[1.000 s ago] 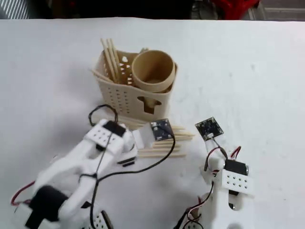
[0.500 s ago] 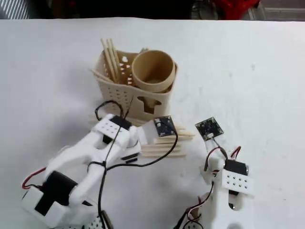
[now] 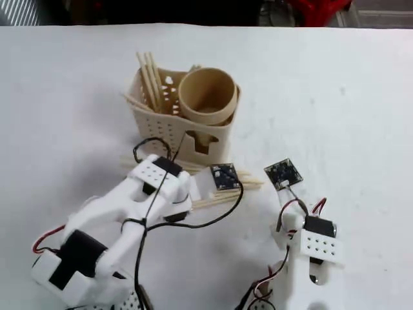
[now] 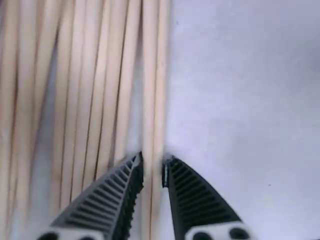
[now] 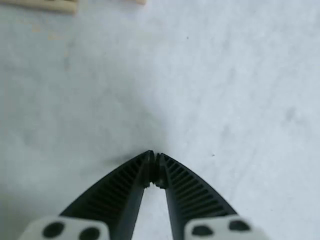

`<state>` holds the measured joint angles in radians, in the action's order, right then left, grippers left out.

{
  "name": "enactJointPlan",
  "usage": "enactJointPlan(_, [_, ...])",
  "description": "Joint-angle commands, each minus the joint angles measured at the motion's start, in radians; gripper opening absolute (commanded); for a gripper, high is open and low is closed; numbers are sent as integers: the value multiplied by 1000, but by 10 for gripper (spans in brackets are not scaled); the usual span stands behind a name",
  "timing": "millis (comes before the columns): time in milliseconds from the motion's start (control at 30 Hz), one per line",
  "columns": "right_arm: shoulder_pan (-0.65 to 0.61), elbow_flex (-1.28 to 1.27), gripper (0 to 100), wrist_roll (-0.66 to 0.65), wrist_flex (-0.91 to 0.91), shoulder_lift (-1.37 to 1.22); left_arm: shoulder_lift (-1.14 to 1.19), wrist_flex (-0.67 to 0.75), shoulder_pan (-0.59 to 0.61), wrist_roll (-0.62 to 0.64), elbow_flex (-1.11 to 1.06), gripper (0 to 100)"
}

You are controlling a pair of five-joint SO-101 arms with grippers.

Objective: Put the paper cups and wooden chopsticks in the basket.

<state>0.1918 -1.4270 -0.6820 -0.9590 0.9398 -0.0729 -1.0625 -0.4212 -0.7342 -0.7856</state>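
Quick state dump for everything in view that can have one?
basket, upright, partly filled.
paper cup, in basket, mouth up.
chopsticks in basket, leaning on end.
loose chopsticks, flat on table by basket.
left gripper, jaws shut on two of the loose chopsticks.
right gripper, jaws shut, empty.

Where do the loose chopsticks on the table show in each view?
High view: loose chopsticks lie between the basket and the left arm.
Left wrist view: side by side, the left pincer closed on two.
Right wrist view: stick ends far beyond the right pincer.
Shared landmark: white table.
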Motion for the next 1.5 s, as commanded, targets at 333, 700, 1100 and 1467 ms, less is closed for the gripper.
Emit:
enactJointPlan(333, [2,3,17,-12,15,2,-12,-354,-2,-11,387,22])
enactJointPlan(700, [2,3,17,-12,15,2,-414,-482,-2,-2,437,22])
enactJointPlan(1100, [2,3,17,-12,15,2,-716,-485,180,181,810,21])
enactJointPlan(1467, [2,3,17,-12,15,2,-515,-143,217,559,1011,21])
